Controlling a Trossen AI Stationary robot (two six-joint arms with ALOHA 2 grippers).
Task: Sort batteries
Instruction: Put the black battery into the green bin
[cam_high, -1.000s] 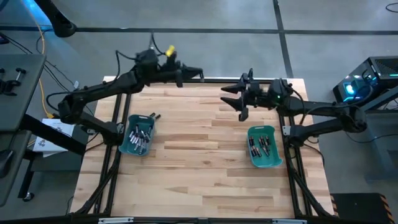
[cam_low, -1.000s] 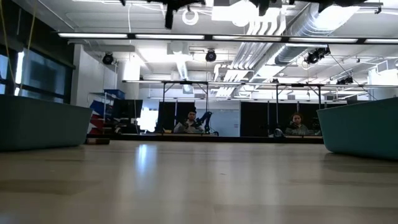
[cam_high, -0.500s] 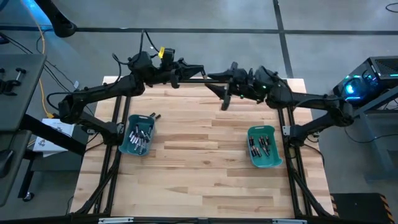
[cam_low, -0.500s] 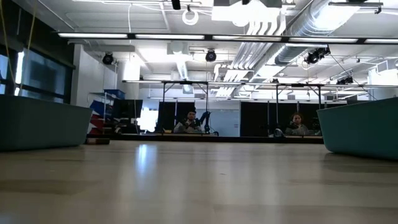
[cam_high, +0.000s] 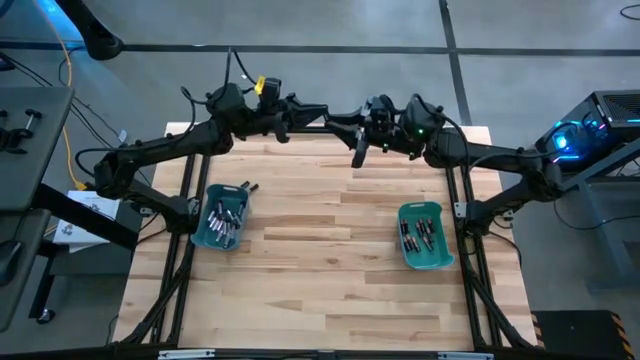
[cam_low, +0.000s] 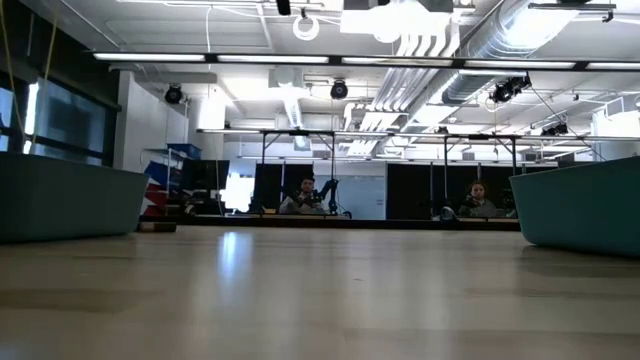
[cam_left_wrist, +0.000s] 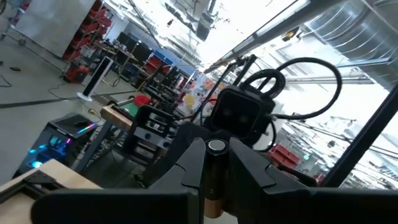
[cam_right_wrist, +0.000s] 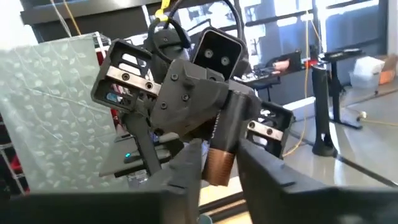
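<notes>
Left gripper (cam_high: 318, 116): raised above the far edge of the table, near its middle, fingers clamped on a battery (cam_left_wrist: 214, 180), a dark cell with a copper-brown end and a silvery cap.
Right gripper (cam_high: 343, 122): raised at the same far edge, tip to tip with the left gripper; its fingers (cam_right_wrist: 186, 163) stand on either side of the copper-brown end of the same battery (cam_right_wrist: 219, 163), close to it; whether they press on it cannot be told.
Table (cam_high: 320, 260): pale wooden planks, with dark frame rails along its left and right sides.
Left bin (cam_high: 221, 216): teal, near the table's left edge, holding a heap of small batteries (cam_high: 222, 218); a few more lie just outside its far rim.
Right bin (cam_high: 424, 235): teal, near the table's right edge, holding several batteries (cam_high: 422, 233).
Bins in the low view: the teal walls of both rise at either side of the bare wood.
Room: grey floor around the table; a device with blue lights (cam_high: 580, 140) to the right; beyond the table, an open hall with ceiling ducts and lamps, where two people (cam_low: 308, 197) sit far back.
</notes>
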